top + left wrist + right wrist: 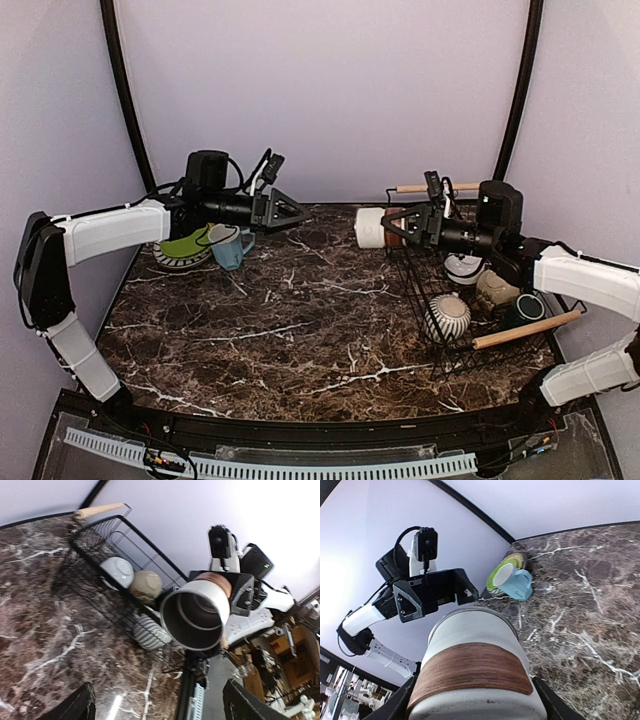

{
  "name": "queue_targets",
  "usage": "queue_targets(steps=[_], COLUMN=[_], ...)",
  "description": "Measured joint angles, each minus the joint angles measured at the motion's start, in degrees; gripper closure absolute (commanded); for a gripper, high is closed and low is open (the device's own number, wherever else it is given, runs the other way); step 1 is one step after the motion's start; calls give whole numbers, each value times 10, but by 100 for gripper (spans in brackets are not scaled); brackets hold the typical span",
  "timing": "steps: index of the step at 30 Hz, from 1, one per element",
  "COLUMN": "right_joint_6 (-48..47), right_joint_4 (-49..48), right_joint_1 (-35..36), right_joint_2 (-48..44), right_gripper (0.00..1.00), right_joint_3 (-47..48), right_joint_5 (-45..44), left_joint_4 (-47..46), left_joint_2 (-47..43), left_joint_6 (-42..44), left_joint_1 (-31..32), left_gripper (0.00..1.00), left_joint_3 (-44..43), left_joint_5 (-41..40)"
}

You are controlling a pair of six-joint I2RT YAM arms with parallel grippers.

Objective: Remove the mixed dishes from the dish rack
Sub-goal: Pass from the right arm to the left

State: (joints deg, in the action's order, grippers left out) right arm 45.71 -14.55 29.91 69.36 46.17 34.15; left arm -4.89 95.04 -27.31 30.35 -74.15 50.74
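My right gripper (398, 228) is shut on a small grey-white cup with a brown band (372, 227), holding it sideways in the air left of the black wire dish rack (420, 290). In the right wrist view the cup (475, 670) fills the space between the fingers. My left gripper (297, 214) is open and empty in mid-air, facing the cup's mouth (195, 615) across a gap. A striped grey bowl (447, 317), a white bowl (463, 267), a beige cup (495, 290) and a dark green mug (523, 310) sit in the rack.
A lime-green plate (183, 247) lies at the table's back left on a striped plate, with a light blue mug (230, 247) upright against it. The rack's wooden handles (525, 330) stick out at front and back. Dark marble table (300, 320).
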Motion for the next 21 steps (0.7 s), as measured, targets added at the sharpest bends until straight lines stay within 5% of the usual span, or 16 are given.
queue_targets(steps=[11,21], right_joint_6=[17,44], right_joint_4=[-186,-250], right_joint_1=[77,92], right_joint_2=[157,246], right_gripper=[97,84], right_joint_3=[86,138], right_joint_5=[7,27], left_joint_4=[-350,-409], left_joint_2=[39,45], left_joint_6=[-251,-304], left_joint_1=[23,33], left_gripper=[20,62], left_joint_3=[53,54], left_joint_5=[129,150])
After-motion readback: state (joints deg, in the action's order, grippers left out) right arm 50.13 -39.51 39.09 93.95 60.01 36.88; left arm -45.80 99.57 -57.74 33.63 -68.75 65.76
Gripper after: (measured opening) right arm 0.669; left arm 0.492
